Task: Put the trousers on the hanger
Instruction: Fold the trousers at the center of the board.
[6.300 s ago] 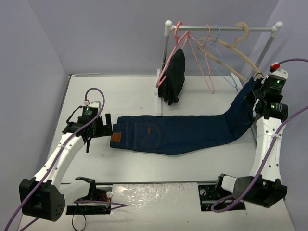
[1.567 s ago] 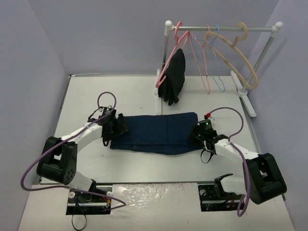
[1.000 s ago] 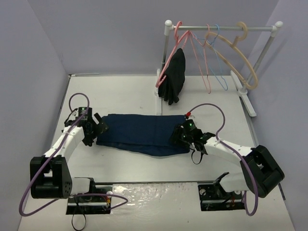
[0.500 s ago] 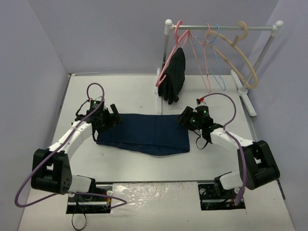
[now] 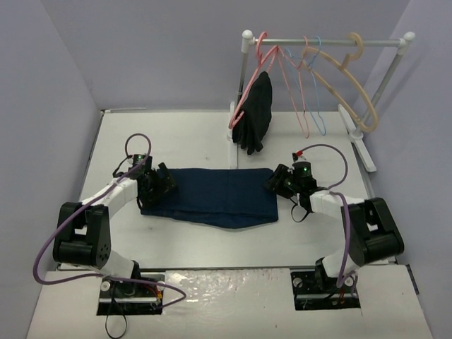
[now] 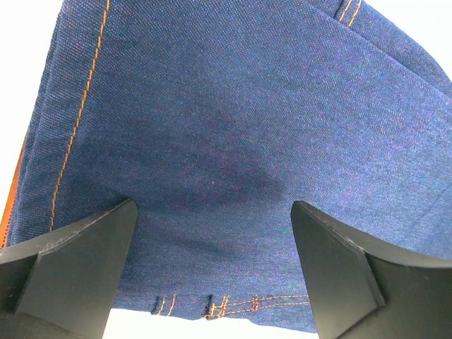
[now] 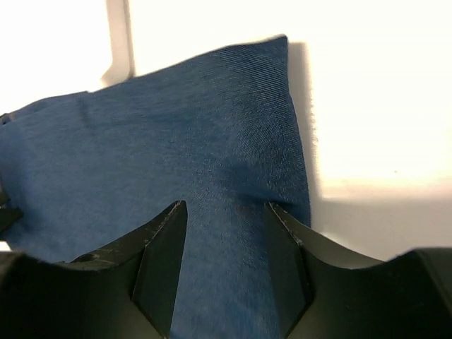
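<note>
The folded trousers (image 5: 208,196) lie flat mid-worktop (image 5: 176,134). The left fingers (image 6: 99,240), spread wide and released, straddle their left end. The right fingers (image 7: 164,240), parted and gripping nothing, sit over the right end. The hanger (image 5: 318,99) hangs on the rail (image 5: 332,42) at the far right corner.

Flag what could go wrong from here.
1. The folded jeans lie in layers; the open right gripper at their right end may pinch only the top layer, and the fold falls apart.
2. The blue hanger hangs between pink hangers and a beige hanger; pulling it out may snag them.
</note>
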Controlling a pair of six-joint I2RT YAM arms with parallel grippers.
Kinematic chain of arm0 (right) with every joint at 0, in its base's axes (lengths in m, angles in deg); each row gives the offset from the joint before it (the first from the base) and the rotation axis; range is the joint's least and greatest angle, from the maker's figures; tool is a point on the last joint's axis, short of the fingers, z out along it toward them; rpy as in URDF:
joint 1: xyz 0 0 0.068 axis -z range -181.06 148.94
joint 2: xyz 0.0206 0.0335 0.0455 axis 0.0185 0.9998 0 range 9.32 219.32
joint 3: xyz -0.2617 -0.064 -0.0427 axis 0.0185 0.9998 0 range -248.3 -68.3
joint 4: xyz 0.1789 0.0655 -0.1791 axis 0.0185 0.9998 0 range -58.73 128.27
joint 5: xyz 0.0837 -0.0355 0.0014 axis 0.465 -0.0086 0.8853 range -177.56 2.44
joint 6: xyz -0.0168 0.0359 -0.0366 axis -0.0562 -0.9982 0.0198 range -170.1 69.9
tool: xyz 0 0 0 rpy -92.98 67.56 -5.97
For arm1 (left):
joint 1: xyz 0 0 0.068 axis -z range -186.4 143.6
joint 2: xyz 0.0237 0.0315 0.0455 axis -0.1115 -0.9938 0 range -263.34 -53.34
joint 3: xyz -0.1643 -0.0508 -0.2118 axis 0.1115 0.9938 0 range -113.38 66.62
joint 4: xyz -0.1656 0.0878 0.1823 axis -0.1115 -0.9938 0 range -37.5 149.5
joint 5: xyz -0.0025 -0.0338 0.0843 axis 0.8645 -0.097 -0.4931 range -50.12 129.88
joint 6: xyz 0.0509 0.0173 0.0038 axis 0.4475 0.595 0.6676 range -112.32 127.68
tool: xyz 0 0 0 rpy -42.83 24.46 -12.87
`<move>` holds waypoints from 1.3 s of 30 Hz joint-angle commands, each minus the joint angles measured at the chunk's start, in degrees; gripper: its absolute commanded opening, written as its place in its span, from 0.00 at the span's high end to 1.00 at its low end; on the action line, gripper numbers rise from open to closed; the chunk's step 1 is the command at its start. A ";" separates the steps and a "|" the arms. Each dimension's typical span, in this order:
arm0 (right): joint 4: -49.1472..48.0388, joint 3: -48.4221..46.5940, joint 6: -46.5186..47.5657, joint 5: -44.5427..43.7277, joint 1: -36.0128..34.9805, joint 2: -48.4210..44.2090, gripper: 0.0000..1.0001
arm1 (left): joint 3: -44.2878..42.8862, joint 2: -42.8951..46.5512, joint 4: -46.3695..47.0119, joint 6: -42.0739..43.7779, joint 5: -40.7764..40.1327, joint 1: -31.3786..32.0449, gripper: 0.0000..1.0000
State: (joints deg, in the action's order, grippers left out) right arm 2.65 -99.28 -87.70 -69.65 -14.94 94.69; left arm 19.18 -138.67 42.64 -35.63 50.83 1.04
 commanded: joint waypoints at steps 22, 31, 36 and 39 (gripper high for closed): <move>35.06 -5.70 5.42 -9.40 -2.74 -26.54 0.46 | -14.51 17.53 -17.57 15.56 -12.52 -1.18 0.10; 56.93 -38.08 22.96 -21.93 -2.56 -26.22 0.27 | -16.69 28.95 -24.57 23.53 -14.61 -1.24 0.03; 59.38 -52.13 28.10 -22.71 -1.54 -19.23 0.24 | -14.05 33.63 -25.27 24.87 -14.21 -1.20 0.03; 59.32 -60.94 31.01 -23.91 -0.77 -14.01 0.26 | -12.78 36.14 -24.78 25.30 -14.14 -1.14 0.03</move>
State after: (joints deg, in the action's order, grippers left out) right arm 59.45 -151.31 -63.65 -90.03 -16.74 73.80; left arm 5.89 -105.55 17.97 -12.95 37.05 0.21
